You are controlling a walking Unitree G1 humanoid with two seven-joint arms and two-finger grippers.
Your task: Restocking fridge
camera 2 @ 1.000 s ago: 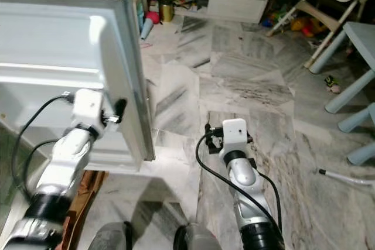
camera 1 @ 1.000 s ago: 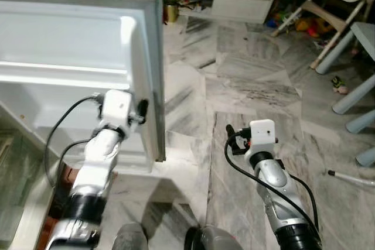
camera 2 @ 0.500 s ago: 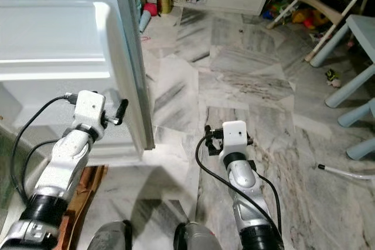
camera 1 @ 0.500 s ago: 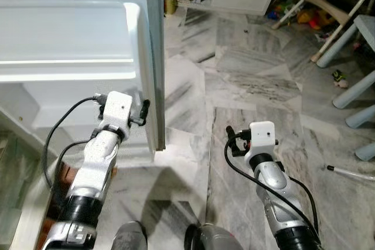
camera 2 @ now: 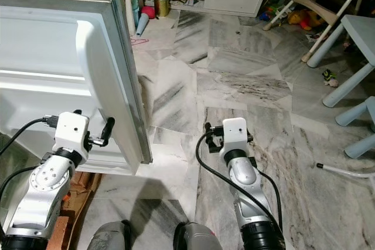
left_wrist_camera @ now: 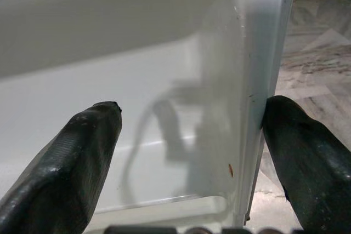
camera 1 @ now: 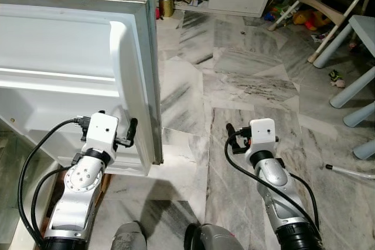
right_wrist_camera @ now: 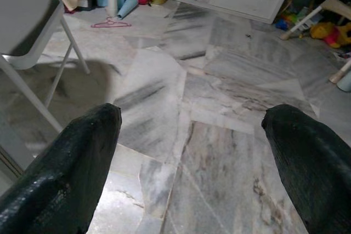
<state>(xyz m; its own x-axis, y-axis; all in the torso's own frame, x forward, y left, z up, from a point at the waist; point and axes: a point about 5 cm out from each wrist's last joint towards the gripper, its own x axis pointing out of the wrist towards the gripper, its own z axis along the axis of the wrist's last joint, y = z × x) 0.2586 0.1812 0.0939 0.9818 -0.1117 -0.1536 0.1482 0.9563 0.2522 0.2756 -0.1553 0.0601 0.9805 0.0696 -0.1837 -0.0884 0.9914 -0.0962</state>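
Now at the fridge door's edge

Left hand [left_wrist_camera: 186, 152], fingers apart, is at the inner side, near the free edge of the open fridge door [camera 1: 70, 68], seemingly to swing it; right hand [right_wrist_camera: 192, 157], spread wide and empty, waits over the marble floor [camera 1: 252, 80], likely in reserve.

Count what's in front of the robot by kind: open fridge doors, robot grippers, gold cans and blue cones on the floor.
White open fridge door: 1
Robot grippers with two black fingers: 2 (left gripper, right gripper)
Gold metal can: 1
Light blue plastic cone: 1
Total: 5
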